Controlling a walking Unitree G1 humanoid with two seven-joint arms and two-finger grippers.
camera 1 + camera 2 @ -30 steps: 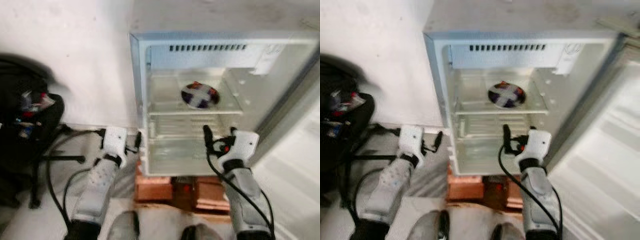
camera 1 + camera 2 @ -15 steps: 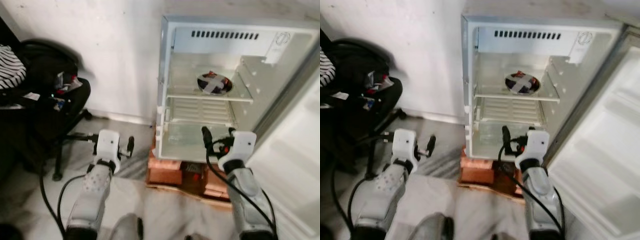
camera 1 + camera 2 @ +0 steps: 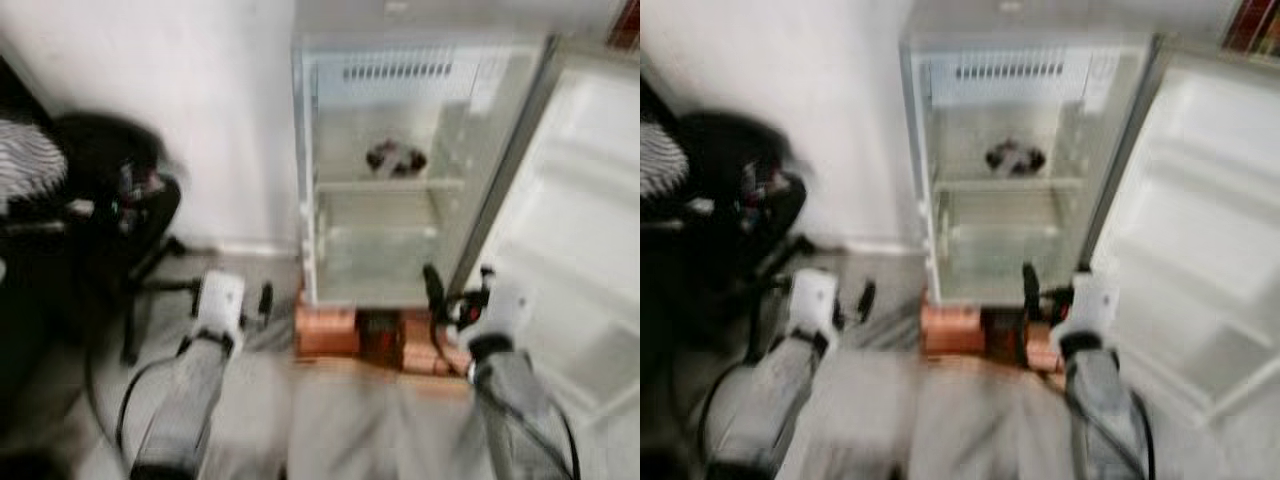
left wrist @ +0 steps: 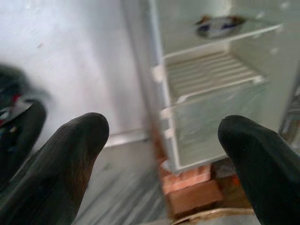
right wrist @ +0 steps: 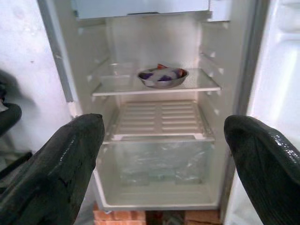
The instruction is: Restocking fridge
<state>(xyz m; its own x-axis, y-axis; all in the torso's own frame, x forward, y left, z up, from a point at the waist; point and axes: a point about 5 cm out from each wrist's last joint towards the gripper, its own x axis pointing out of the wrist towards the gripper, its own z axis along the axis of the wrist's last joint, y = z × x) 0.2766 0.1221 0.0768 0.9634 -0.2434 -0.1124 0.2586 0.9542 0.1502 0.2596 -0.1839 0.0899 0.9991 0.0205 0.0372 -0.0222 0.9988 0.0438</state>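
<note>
The fridge (image 5: 154, 117) stands open straight ahead of the right gripper (image 5: 164, 154), whose two black fingers (image 5: 56, 168) are spread wide with nothing between them, framing the cabinet. Beyond those fingers, on the upper glass shelf (image 5: 201, 86), sits a shallow bowl (image 5: 162, 77) of something purple, white and red; below it a ribbed white shelf (image 5: 159, 119) lies bare, and under that is a clear drawer (image 5: 159, 164). The open door (image 3: 590, 240) swings out on the far side of the right gripper, close beside it. The fridge rests on bricks (image 3: 328, 330) just below and ahead of both grippers. The left gripper (image 4: 164, 154), also spread and empty, is held off to the outer side of the cabinet, pointing at its edge and the white wall (image 4: 70, 61). Further out past the left gripper is a black chair (image 3: 110, 210) loaded with dark things. Neither gripper carries an item, so the step in hand looks like going to fetch stock, or coming up to the fridge; the head views are blurred, so the robot seems to be walking. To do it well, the right arm should keep clear of the door so it is not knocked shut, and the ribbed shelf is the obvious landing spot, leaving the bowl undisturbed.
</note>
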